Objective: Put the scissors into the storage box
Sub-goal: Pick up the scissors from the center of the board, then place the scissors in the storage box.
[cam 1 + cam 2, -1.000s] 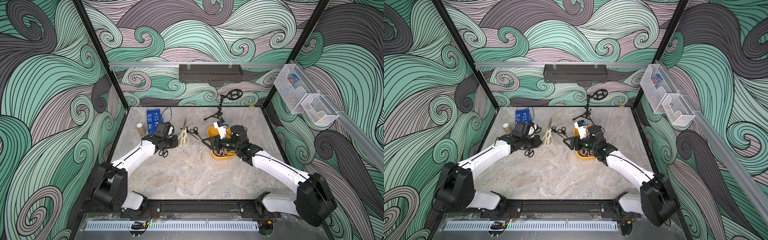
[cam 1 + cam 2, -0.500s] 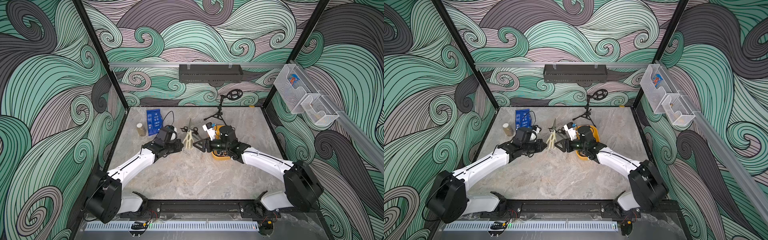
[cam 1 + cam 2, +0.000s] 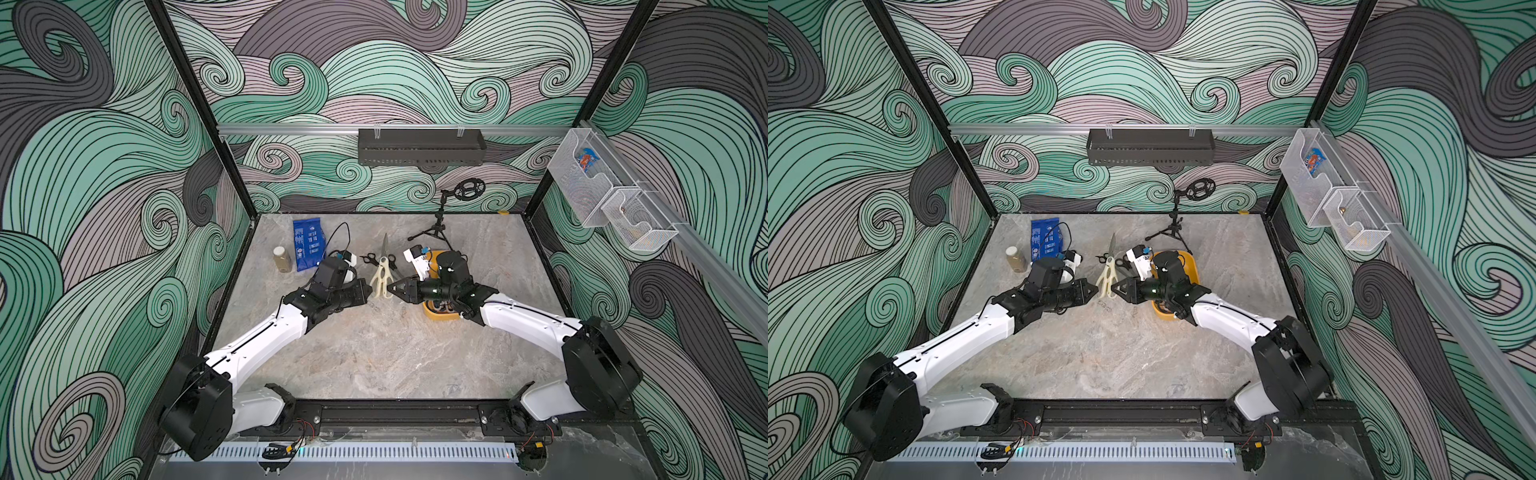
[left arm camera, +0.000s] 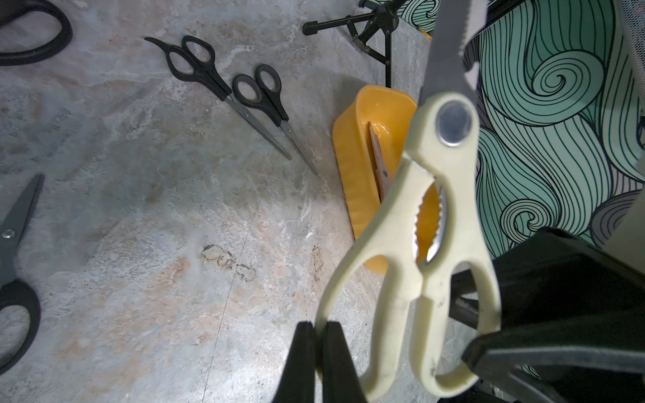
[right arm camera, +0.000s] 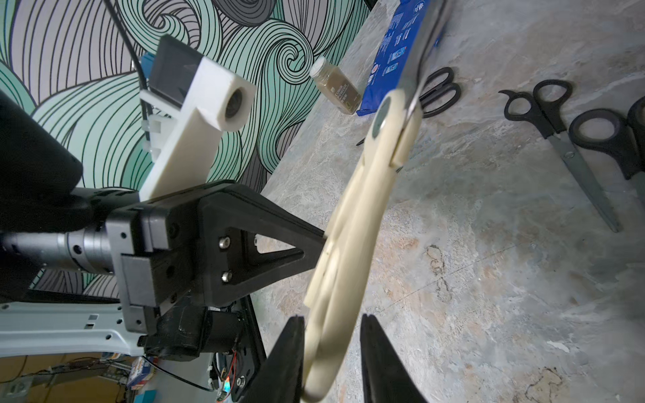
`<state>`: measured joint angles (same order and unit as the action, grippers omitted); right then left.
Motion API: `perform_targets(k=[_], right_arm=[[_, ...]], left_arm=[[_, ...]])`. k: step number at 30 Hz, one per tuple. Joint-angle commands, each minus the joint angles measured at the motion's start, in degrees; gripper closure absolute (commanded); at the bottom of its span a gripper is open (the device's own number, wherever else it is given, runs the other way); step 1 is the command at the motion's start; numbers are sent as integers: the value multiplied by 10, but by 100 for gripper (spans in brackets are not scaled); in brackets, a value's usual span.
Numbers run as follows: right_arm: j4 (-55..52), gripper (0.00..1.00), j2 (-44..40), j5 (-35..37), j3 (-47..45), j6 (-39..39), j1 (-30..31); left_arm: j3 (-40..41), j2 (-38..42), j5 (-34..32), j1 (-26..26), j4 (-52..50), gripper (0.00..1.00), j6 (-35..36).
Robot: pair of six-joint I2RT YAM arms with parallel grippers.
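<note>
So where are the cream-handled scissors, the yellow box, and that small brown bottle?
cream-handled scissors (image 4: 453, 122): left wrist view, on the round metal pivot.
yellow storage box (image 4: 349, 167): left wrist view, on its outer side wall.
small brown bottle (image 5: 336, 87): right wrist view, on its labelled body.

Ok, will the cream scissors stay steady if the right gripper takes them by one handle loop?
Likely rigid: thick moulded handles. Probably front-heavy from the long blade, so the cream scissors may swing, as the left gripper pinches only one loop's rim. Smooth plastic might slip once the right gripper, open around the other loop, closes.
</note>
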<state>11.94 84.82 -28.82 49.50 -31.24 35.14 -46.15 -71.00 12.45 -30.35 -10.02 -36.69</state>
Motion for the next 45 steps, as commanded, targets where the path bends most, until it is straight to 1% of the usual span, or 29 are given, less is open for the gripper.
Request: perform_targets(k=[1, 3, 5, 7, 10, 11, 14, 18, 20, 21, 23, 26, 29, 30, 33, 36, 40, 42, 45], right_arm=[[5, 77, 1, 2, 8, -4, 2], [5, 81, 1, 4, 7, -5, 1], [5, 83, 0, 6, 5, -6, 1], [5, 86, 0, 7, 5, -6, 2], [5, 88, -3, 11, 4, -7, 1], [5, 88, -4, 13, 4, -7, 1], [5, 89, -5, 21, 5, -9, -1], [4, 92, -12, 29, -2, -15, -20], [3, 93, -21, 28, -9, -17, -37], [2, 93, -29, 26, -14, -16, -48], [-3, 94, -46, 25, -25, -13, -72], [-33, 95, -75, 26, -35, 8, -117], [-79, 96, -104, 27, -44, 38, -169], [-92, 96, -112, 27, -47, 48, -187], [-129, 96, -124, 28, -54, 76, -234], [-163, 97, -119, 38, -58, 97, -260], [-166, 98, -108, 36, -78, 97, -266], [-167, 98, -98, 32, -87, 95, -265], [-165, 98, -88, 23, -99, 91, -266]], left_arm=[[-1, 13, -5, -9, 27, 100, -4], [-2, 13, -5, -12, 28, 98, -4], [-2, 13, -5, -14, 28, 92, -5], [-2, 14, -5, -15, 27, 83, -6], [-3, 18, -9, -16, 25, 64, -6], [-3, 20, -11, -16, 23, 59, -6], [-3, 27, -19, -16, 15, 52, -5], [-3, 41, -42, -15, 3, 52, -1], [-2, 49, -72, -14, -8, 52, -4], [-1, 55, -91, -13, -11, 50, -6], [5, 68, -128, -11, -8, 49, 2], [5, 80, -180, -4, -15, 42, 19], [2, 81, -208, 11, -23, 37, 36], [2, 79, -212, 19, -23, 37, 41], [2, 67, -205, 49, -28, 35, 43], [7, 56, -167, 95, -29, 35, 32], [35, 53, -96, 160, -9, 35, 3], [45, 49, -82, 183, -5, 35, -10], [55, 41, -66, 205, -3, 35, -16]])
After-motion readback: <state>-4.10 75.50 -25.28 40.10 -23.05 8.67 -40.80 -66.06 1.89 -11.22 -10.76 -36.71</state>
